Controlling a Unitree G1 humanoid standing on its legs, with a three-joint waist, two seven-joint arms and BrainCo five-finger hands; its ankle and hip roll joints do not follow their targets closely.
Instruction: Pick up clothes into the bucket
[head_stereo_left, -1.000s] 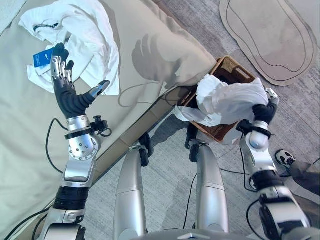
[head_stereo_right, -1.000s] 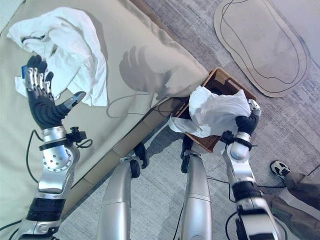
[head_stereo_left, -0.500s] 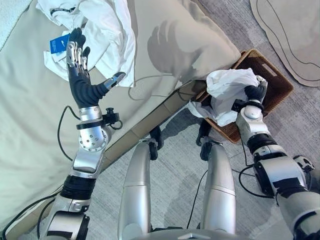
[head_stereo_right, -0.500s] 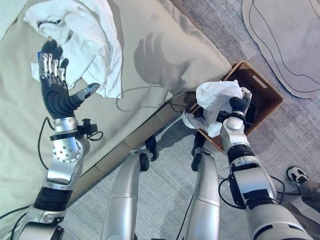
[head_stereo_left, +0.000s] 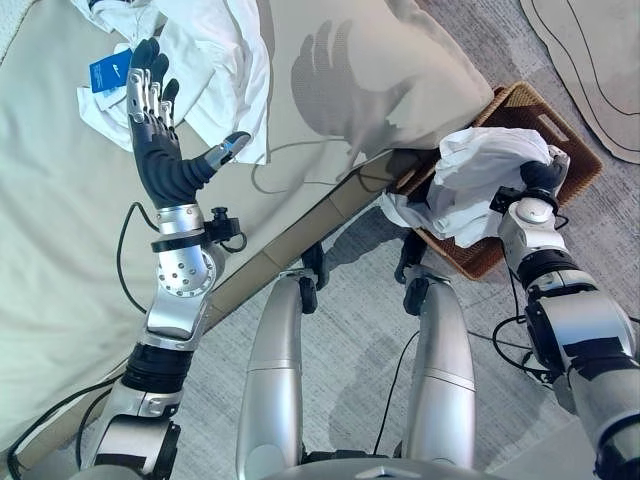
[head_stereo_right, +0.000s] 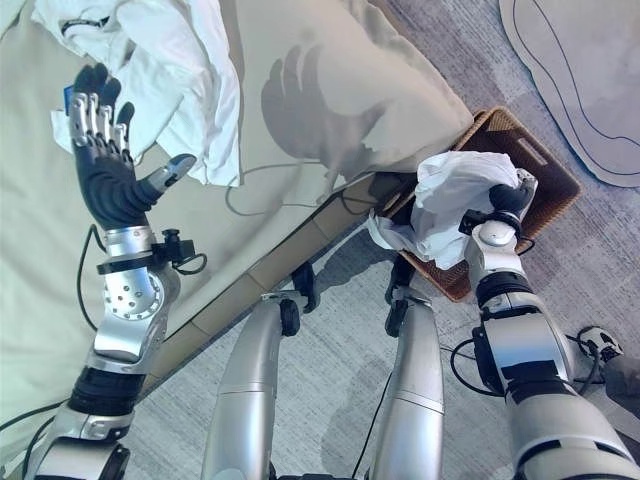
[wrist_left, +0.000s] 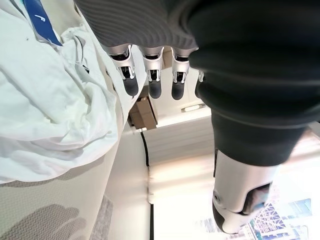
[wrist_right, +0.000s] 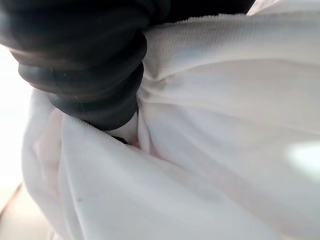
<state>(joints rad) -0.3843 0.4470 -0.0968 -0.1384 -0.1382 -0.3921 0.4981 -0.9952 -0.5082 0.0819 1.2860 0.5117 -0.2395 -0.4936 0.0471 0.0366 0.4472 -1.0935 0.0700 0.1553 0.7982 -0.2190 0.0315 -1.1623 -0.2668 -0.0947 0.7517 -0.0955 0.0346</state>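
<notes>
The white garment (head_stereo_left: 485, 180) hangs over the near rim of the wicker basket (head_stereo_left: 560, 125) with the right hand (head_stereo_left: 540, 178) buried in its folds, grip impossible to tell, while the left hand (head_stereo_left: 160, 150), fingers straight, hovers beside the white clothes (head_stereo_left: 215, 60) on the bed (head_stereo_left: 60, 260).

Home bedroom: bed (head_stereo_left: 60, 290) under beige cover, white clothes (head_stereo_left: 215, 50) heaped on it, woven wicker basket (head_stereo_left: 560, 130) on grey carpet (head_stereo_left: 340, 350), pale rug (head_stereo_left: 600, 60) nearby.
</notes>
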